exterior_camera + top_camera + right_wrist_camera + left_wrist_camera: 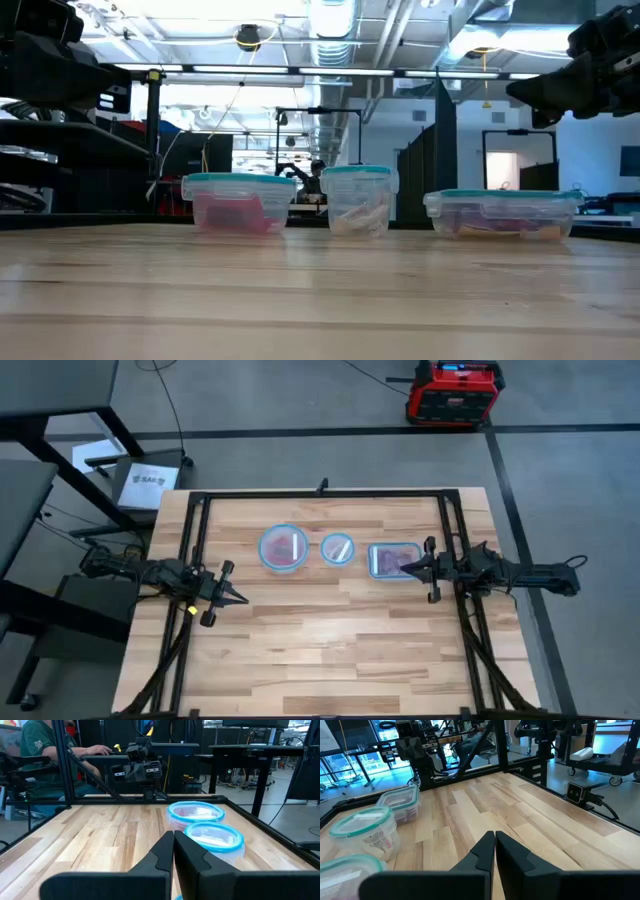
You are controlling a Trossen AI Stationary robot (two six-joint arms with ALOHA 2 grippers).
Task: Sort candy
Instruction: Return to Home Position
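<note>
Three clear blue-rimmed containers stand in a row at the table's far middle. The large round one (pixel 283 547) holds red candy (pixel 232 213). The small round one (pixel 337 548) holds white sticks (pixel 357 216). The rectangular one (pixel 393 560) holds purple and orange packets (pixel 497 228). My left gripper (pixel 240 599) hovers shut over bare wood, left of the containers. My right gripper (pixel 412 569) hovers shut just above the rectangular container's right end. Both hold nothing.
A black frame (pixel 320 495) runs along the table's far edge and down both sides. Bare wood (pixel 330 650) fills the near half of the table. Beyond the table's left side a person in a green shirt (pixel 37 750) sits at a desk.
</note>
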